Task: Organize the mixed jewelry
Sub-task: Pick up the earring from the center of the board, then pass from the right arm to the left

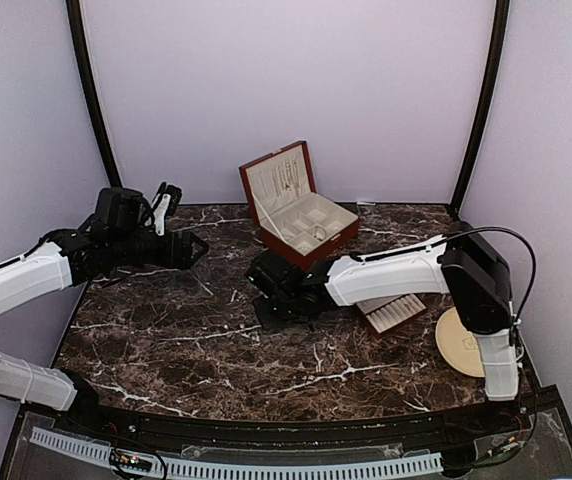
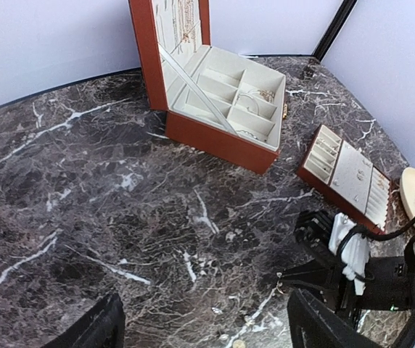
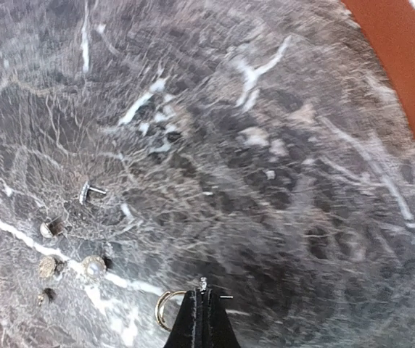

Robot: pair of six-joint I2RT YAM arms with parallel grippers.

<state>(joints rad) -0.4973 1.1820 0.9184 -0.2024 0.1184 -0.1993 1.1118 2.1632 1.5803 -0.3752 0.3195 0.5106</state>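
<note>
The mixed jewelry [image 3: 91, 267] lies loose on the dark marble table [image 3: 302, 217], a ring [image 3: 164, 308] and studs [image 3: 90, 192] just beside the right gripper [image 3: 202, 301], whose fingers are pressed together. The left gripper [image 1: 196, 250] hangs spread wide. Farther back, the wooden box [image 2: 218, 143] stands lid up.

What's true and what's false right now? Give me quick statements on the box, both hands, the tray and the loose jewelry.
The jewelry box lid stands open. True.
The left hand is shut. False: its fingers are spread wide.
The right hand is shut, low over the marble table. True.
The tray sits inside the box. False: it lies on the table, outside the box.
A ring lies beside the right hand's tips. True.
</note>
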